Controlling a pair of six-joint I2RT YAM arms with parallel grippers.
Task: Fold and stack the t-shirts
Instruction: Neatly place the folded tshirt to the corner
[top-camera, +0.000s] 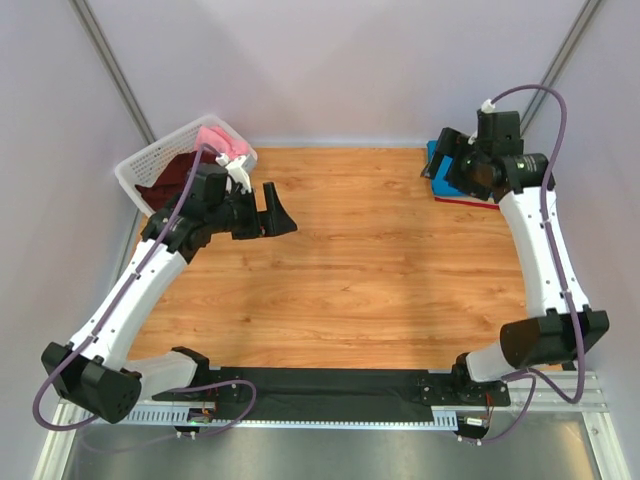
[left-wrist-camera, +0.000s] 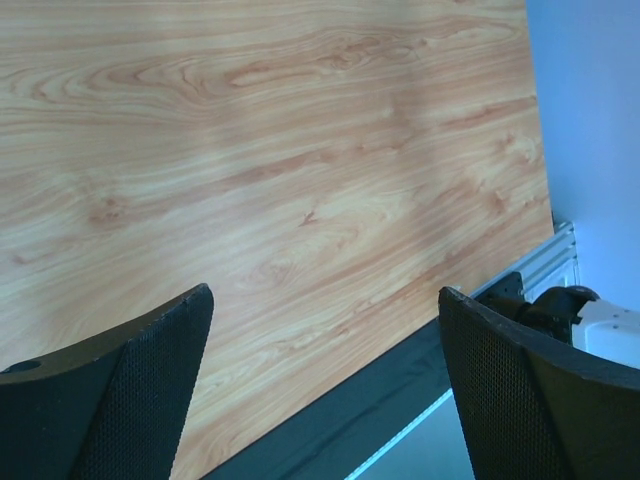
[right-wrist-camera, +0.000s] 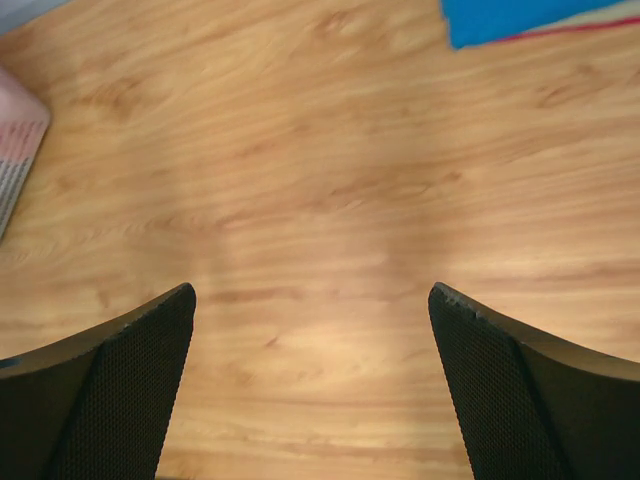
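Wooden table (top-camera: 380, 280), one t-shirt stack (top-camera: 440, 180), one white basket (top-camera: 135, 180)

A robot lab cell: plain pale walls (top-camera: 350, 60) enclose a wood-grain tabletop (top-camera: 380, 290); left arm (top-camera: 130, 300) and right arm (top-camera: 540, 250) stand by an aluminium rail (top-camera: 590, 393) at its near edge.

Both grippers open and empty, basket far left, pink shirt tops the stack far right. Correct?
Not quite: the blue t-shirt lies on top at far right, as the right wrist view shows; the pink t-shirt is in the basket. The rest holds.
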